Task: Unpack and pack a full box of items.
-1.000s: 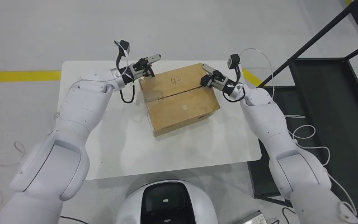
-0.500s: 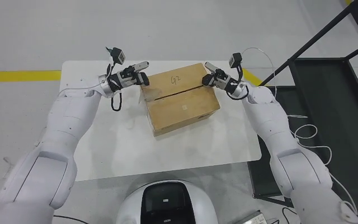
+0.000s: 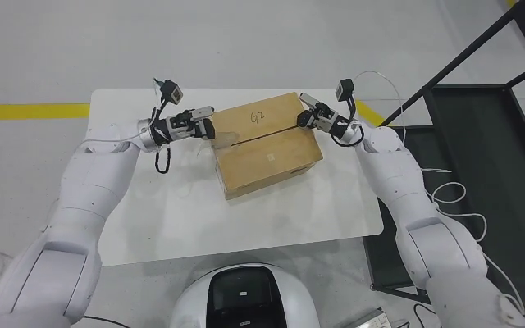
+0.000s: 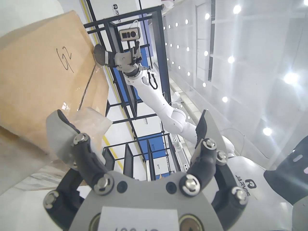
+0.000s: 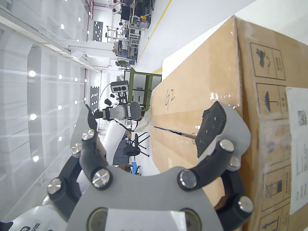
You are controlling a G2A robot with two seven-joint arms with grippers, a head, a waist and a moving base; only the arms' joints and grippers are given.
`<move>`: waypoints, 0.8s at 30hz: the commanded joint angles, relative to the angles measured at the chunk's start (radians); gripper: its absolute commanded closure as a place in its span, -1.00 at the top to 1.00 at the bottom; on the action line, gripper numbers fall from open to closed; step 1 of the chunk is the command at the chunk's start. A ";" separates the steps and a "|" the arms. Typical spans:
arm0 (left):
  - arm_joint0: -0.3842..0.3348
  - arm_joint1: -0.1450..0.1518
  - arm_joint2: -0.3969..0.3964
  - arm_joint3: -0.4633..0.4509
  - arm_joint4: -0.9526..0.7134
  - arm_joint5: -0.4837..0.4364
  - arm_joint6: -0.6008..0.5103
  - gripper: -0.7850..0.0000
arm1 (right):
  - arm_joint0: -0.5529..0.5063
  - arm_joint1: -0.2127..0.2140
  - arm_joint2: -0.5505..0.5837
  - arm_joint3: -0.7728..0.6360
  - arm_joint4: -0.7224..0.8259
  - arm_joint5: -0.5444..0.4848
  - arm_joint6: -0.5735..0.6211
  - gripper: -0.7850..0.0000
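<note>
A closed brown cardboard box (image 3: 264,148) with a handwritten mark stands in the middle of the white table (image 3: 164,213). Its top seam runs between both grippers. My left gripper (image 3: 205,123) is open at the box's left end, by the seam; in the left wrist view this gripper (image 4: 132,131) has one finger (image 4: 60,131) beside a loose flap of clear tape (image 4: 92,121). My right gripper (image 3: 307,110) is open at the box's far right corner. In the right wrist view it (image 5: 150,123) has one finger (image 5: 211,126) over the box top (image 5: 192,78) near the seam.
A black metal rack (image 3: 467,123) stands close to the table's right edge, with white cables (image 3: 447,197) hanging beside it. Bare table lies in front of and to the left of the box. A yellow floor line (image 3: 41,110) runs beneath the far part of the table.
My left gripper has drawn back from the box's far left corner, moving left and nearer along the box's left end. The right gripper has barely shifted.
</note>
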 commanded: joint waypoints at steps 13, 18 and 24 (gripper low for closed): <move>0.001 -0.032 0.074 -0.037 0.066 0.007 0.009 1.00 | -0.002 0.004 0.012 0.001 -0.007 -0.001 -0.010 1.00; -0.007 -0.048 0.106 -0.028 0.117 -0.019 0.045 1.00 | -0.005 0.005 0.016 -0.003 -0.008 0.000 -0.014 1.00; -0.023 -0.065 0.131 -0.019 0.155 -0.056 0.087 1.00 | -0.008 0.004 0.016 -0.010 -0.008 0.002 -0.013 1.00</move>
